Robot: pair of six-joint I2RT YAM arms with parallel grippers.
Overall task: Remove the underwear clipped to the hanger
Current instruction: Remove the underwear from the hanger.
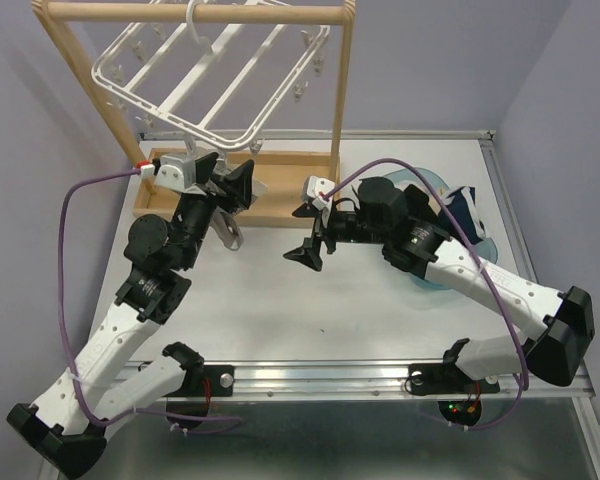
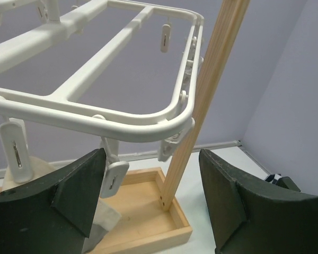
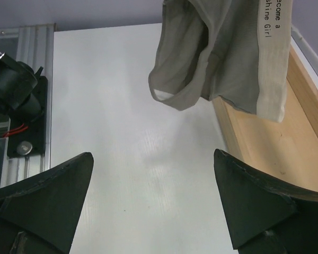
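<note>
While the left gripper (image 2: 151, 159) and right gripper (image 3: 152, 153) gaped empty, a basin (image 1: 428, 180) behind the right jaws held navy underwear (image 1: 468, 207), a grey pair (image 3: 222, 58) hanging limp ahead.

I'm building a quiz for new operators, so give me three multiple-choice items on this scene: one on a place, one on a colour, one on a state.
1. Where does the white hanger hang?
A from the wooden rail
B from a wall hook
C from the ceiling

2. What colour is the underwear hanging in the right wrist view?
A red
B grey with a cream band
C yellow

3. How is the right gripper?
A shut on cloth
B shut on a clip
C open and empty

Answers:
1 A, its hook sits over the rail.
2 B, the cloth is grey and the waistband cream.
3 C, its jaws stand wide apart with nothing between them.
</note>
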